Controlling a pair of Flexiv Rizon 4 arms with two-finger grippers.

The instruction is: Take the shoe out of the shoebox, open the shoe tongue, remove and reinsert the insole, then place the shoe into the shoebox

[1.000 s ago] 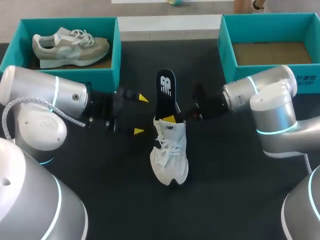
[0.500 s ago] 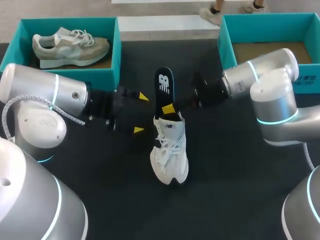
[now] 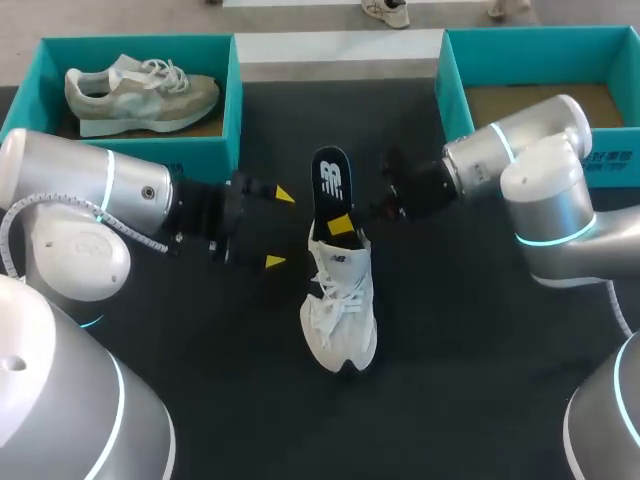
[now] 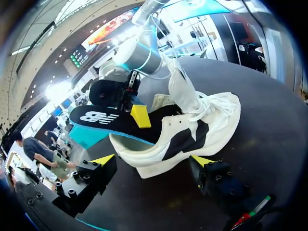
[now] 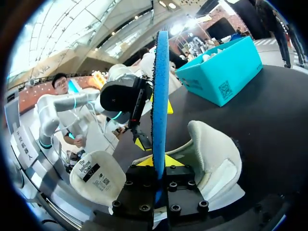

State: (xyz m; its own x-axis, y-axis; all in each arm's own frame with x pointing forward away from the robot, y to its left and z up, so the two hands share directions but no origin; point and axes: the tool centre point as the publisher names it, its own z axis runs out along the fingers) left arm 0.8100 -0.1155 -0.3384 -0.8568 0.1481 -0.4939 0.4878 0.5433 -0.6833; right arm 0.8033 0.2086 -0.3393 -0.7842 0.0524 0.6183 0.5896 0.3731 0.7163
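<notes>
your right gripper (image 3: 340,222) is clamped on the insole (image 3: 331,185), one finger on each flat face of the thin slab, near its lower end. in the right wrist view the insole (image 5: 160,96) stands edge-on between those fingers, a narrow blue foam strip with a rough, grainy edge. its upper face is smooth black with white print, and its far end is rounded. its lower end meets the padded collar of the white shoe (image 3: 340,305); you cannot tell whether it is tucked inside.

the shoe sits upright near the middle of the dark table (image 3: 450,380), toe toward the near edge. its laces are loose, and the soft white upper has dark side panels over a thick pale sole.

your left gripper (image 3: 279,228) hangs just beside the shoe's heel end, fingers spread wide, holding nothing.

the teal cardboard shoebox (image 3: 540,38) at the right shows a bare brown floor. the teal box (image 3: 130,44) at the left holds a beige sneaker (image 3: 140,92).
</notes>
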